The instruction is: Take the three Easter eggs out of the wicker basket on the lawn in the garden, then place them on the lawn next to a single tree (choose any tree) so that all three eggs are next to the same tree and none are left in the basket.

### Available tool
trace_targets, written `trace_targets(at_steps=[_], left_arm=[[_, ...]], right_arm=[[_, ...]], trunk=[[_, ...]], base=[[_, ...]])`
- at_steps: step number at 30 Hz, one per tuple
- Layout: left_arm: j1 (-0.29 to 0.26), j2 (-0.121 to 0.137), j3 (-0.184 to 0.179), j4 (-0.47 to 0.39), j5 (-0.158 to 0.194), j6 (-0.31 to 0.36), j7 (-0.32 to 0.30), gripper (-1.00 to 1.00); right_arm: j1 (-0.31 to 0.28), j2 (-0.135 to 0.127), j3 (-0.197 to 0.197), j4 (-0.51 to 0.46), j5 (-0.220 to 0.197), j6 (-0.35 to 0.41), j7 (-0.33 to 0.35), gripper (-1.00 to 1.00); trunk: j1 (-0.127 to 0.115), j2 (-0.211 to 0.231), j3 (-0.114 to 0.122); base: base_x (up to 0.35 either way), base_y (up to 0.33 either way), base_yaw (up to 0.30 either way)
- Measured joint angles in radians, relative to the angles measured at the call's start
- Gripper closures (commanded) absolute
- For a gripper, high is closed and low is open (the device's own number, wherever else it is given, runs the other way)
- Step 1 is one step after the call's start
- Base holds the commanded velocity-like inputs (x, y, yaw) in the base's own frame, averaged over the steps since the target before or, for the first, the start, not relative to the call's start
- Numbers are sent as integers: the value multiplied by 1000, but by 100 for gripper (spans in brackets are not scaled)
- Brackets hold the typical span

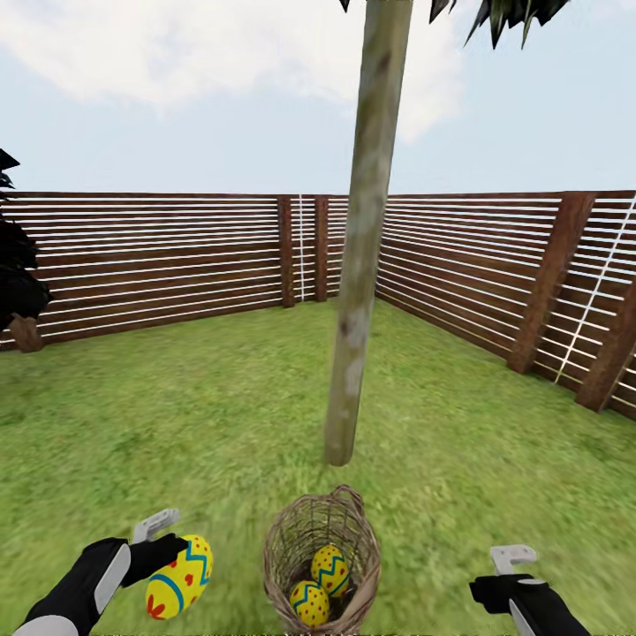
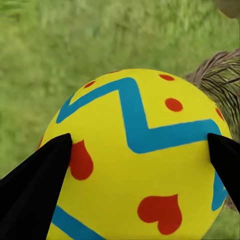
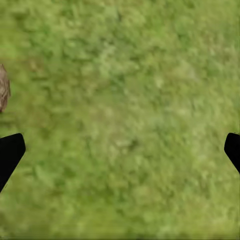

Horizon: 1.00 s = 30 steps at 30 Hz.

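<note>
Left gripper (image 1: 168, 548): black fingers closed on one yellow egg with blue zigzag bands and red heart-shaped marks (image 1: 179, 576), held above the grass just left of the basket; in the left wrist view the same egg (image 2: 135, 160) sits between the two dark fingertips (image 2: 35, 185).
Right gripper (image 1: 511, 565): over bare grass to the right of the basket; in the right wrist view its dark fingertips (image 3: 10, 152) stand at opposite edges, jaws wide apart with nothing between them.
Basket: round brown woven wicker basket (image 1: 300, 539), resting on the grass between the two grippers, near the foot of the trunk.
Eggs in basket: two yellow eggs with blue zigzags and red dots, one (image 1: 330, 570) above the other (image 1: 310, 602), touching.
Tree: thin, straight, pale grey-green trunk (image 1: 362, 265) rising from the grass just beyond the basket.
Lawn: mottled green grass (image 1: 177, 406).
Boundary: brown horizontal-slat wooden fence (image 1: 159, 265) along the far and right sides.
</note>
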Motion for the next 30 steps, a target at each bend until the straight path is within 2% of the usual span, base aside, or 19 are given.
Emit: trace_targets(at_steps=[17, 30], left_arm=[[0, 0, 2, 2, 0, -1, 2, 100], [0, 1, 4, 2, 0, -3, 3, 100]], right_arm=[[0, -2, -4, -2, 0, 1, -2, -100], [0, -2, -5, -2, 0, 1, -1, -100]], trunk=[[0, 0, 0], [-1, 0, 0]], base=[[-8, 337, 0], [171, 317, 0]])
